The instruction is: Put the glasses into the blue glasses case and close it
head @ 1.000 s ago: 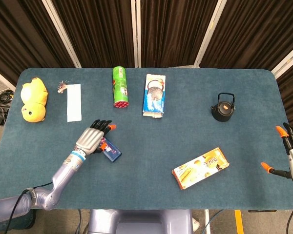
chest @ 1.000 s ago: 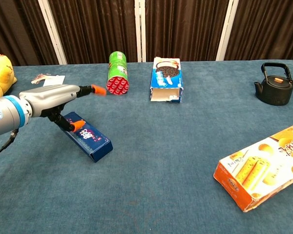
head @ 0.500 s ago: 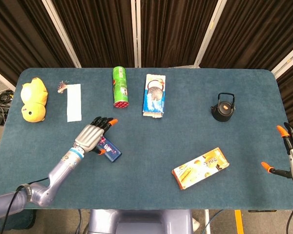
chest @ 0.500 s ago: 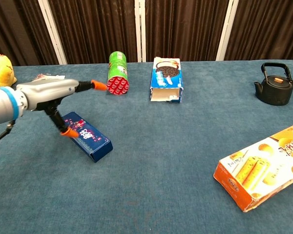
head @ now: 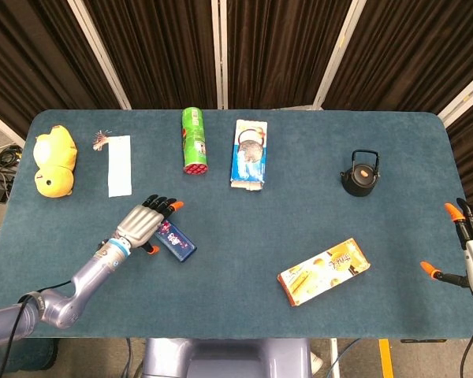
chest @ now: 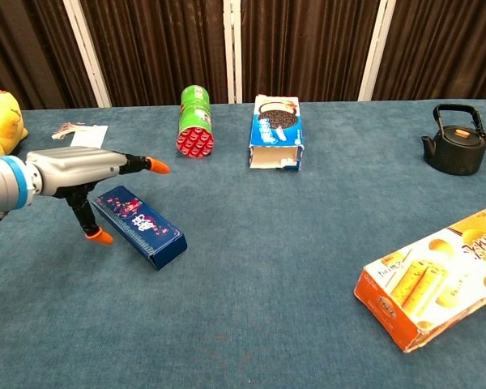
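— So, what takes up the most room?
— The blue-carpeted table point(head: 244, 236). On it, the orange biscuit box point(head: 324, 271) lies near the front right, and the opened cookie box point(head: 249, 153) lies at the back beside a green chip can point(head: 194, 140) on its side.
— And the smaller things?
— A yellow plush toy point(head: 52, 160) at far left, a white paper strip point(head: 120, 165), a black kettle point(head: 359, 174) at the right.
— The case?
— The blue glasses case point(chest: 139, 226) lies closed at the front left. The left hand point(head: 142, 222) hovers just beside its left end — fingers spread, holding nothing.
— The other hand?
— The right hand point(head: 467, 250) sits at the table's right edge, fingers apart, empty.
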Controlling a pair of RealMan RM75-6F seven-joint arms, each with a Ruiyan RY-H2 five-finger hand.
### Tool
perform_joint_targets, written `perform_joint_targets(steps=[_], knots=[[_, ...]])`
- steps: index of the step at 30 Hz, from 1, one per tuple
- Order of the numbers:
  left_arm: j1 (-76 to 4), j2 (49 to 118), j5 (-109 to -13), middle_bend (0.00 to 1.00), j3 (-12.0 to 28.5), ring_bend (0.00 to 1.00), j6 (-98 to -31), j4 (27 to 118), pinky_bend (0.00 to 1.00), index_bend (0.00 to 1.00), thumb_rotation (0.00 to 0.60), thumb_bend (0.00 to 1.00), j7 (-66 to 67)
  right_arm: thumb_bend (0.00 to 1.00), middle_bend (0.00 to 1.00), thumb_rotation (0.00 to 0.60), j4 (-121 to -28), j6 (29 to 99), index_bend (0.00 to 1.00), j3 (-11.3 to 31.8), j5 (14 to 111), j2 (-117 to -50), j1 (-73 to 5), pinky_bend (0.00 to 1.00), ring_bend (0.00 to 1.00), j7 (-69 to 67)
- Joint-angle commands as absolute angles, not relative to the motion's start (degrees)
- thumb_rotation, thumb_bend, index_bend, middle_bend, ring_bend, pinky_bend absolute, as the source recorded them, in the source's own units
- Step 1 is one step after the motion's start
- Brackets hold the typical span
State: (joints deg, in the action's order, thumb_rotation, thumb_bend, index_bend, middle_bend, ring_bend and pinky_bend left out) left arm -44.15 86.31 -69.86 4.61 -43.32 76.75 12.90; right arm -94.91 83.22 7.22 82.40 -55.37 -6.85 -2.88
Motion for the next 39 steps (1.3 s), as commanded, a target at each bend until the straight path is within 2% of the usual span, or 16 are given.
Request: perform_joint_targets(steps=[1, 3, 6, 9, 20, 23, 25, 27, 28, 34, 39], knots=[[-44.59, 87.17, -69.52, 0.0, 4.64, 0.0, -43.12, 76.24, 0.02, 0.13, 0.6, 0.08, 13.49, 0.0, 0.0, 0.6, -94.77, 83.07, 0.0, 7.31, 82.17, -55.41, -6.91, 0.0, 0.0, -2.97], [-44.85, 87.61, -68.94, 0.03, 4.61, 0.04, -42.84, 76.09, 0.08, 0.22, 0.6, 0.12, 14.15, 0.0, 0.0, 0.6, -94.66, 83.0, 0.0, 7.32, 82.11, -55.43, -6.94, 0.0, 0.0, -3.05], [-45.04, 87.94, -68.51, 0.14, 4.6, 0.14, -42.91, 75.95, 0.16, 0.36, 0.6, 0.15, 14.93, 0.0, 0.0, 0.6, -94.62, 82.94, 0.0, 7.31, 82.13, -55.44, -6.97, 0.0, 0.0, -3.16], [-45.13, 88.44, -67.82, 0.22, 4.54, 0.2, -43.34, 75.86, 0.18, 0.46, 0.6, 0.18, 16.21, 0.0, 0.0, 0.6, -94.61, 82.89, 0.0, 7.31, 82.12, -55.4, -6.98, 0.0, 0.0, -3.32], [-45.23, 88.48, -66.04, 0.26, 4.37, 0.23, -43.75, 76.55, 0.18, 0.5, 0.6, 0.19, 17.8, 0.0, 0.0, 0.6, -94.7, 83.01, 0.0, 7.25, 82.27, -55.38, -6.92, 0.0, 0.0, -3.3], [-45.28, 88.39, -65.95, 0.21, 4.28, 0.21, -43.65, 76.59, 0.18, 0.48, 0.6, 0.16, 17.65, 0.0, 0.0, 0.6, -94.71, 83.05, 0.0, 7.25, 82.3, -55.38, -6.92, 0.0, 0.0, -3.26], [-45.19, 88.23, -66.11, 0.13, 4.21, 0.13, -43.82, 76.72, 0.13, 0.44, 0.6, 0.1, 17.38, 0.0, 0.0, 0.6, -94.73, 83.11, 0.0, 7.26, 82.32, -55.34, -6.9, 0.0, 0.0, -3.31], [-45.09, 87.91, -66.33, 0.03, 4.24, 0.01, -44.1, 76.99, 0.03, 0.32, 0.6, 0.04, 17.05, 0.0, 0.0, 0.6, -94.75, 83.13, 0.0, 7.25, 82.35, -55.32, -6.88, 0.0, 0.0, -3.36], [-45.03, 87.72, -66.45, 0.01, 4.25, 0.0, -44.25, 77.17, 0.01, 0.27, 0.6, 0.03, 16.89, 0.0, 0.0, 0.6, -94.76, 83.16, 0.0, 7.25, 82.39, -55.3, -6.88, 0.0, 0.0, -3.39], [-44.01, 85.11, -67.95, 0.0, 4.69, 0.0, -47.2, 79.6, 0.0, 0.03, 0.6, 0.01, 15.93, 0.0, 0.0, 0.6, -94.97, 83.51, 0.0, 7.18, 82.8, -55.09, -6.74, 0.0, 0.0, -3.72], [-42.16, 81.0, -68.95, 0.0, 5.81, 0.0, -52.19, 83.67, 0.0, 0.0, 0.6, 0.01, 15.75, 0.0, 0.0, 0.6, -95.28, 84.04, 0.0, 7.14, 83.29, -54.84, -6.56, 0.0, 0.0, -3.99]])
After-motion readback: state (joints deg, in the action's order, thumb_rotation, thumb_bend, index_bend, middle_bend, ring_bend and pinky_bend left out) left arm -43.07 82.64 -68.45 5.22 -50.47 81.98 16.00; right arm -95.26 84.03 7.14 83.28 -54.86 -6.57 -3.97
